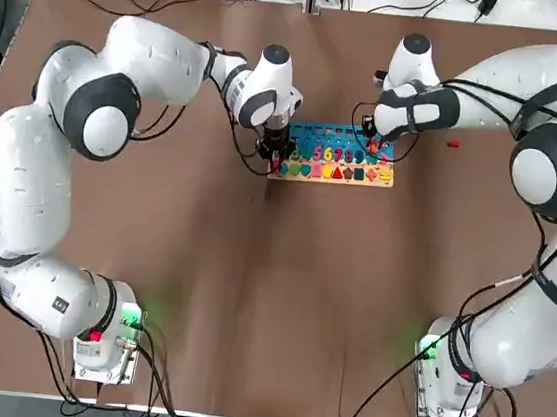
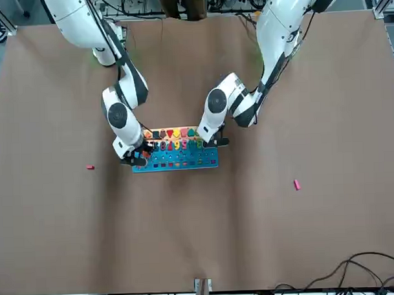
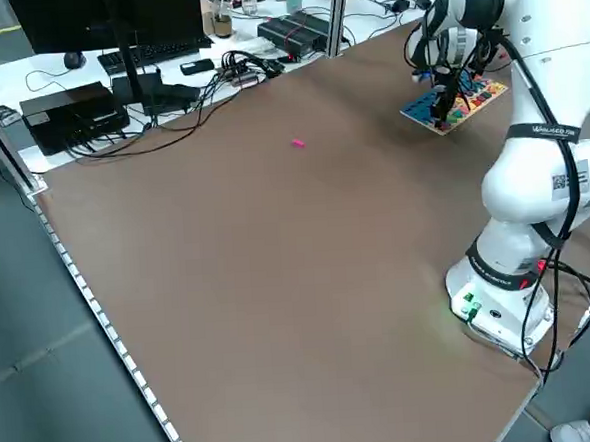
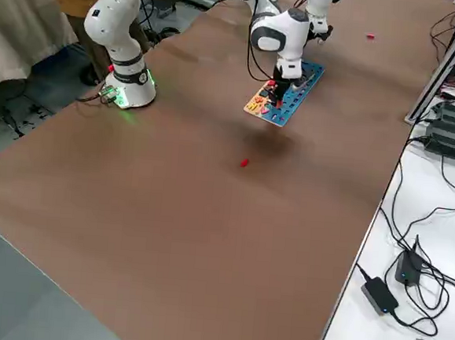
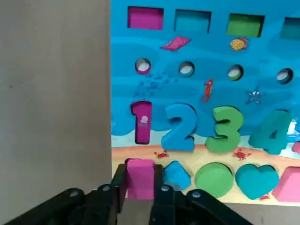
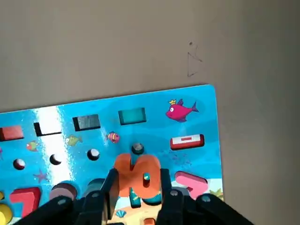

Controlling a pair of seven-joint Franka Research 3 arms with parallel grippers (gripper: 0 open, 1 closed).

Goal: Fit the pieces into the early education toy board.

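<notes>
Wrist views: left fingers (image 5: 139, 190) pinch pink block (image 5: 140, 178), right fingers (image 6: 138, 190) pinch orange piece (image 6: 137, 176)

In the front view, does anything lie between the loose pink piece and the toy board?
No. In the front view, only bare brown table lies between the loose pink piece and the toy board.

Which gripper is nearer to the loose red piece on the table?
Right. The right gripper is at the board end facing the red piece; the left gripper is at the opposite end.
</notes>
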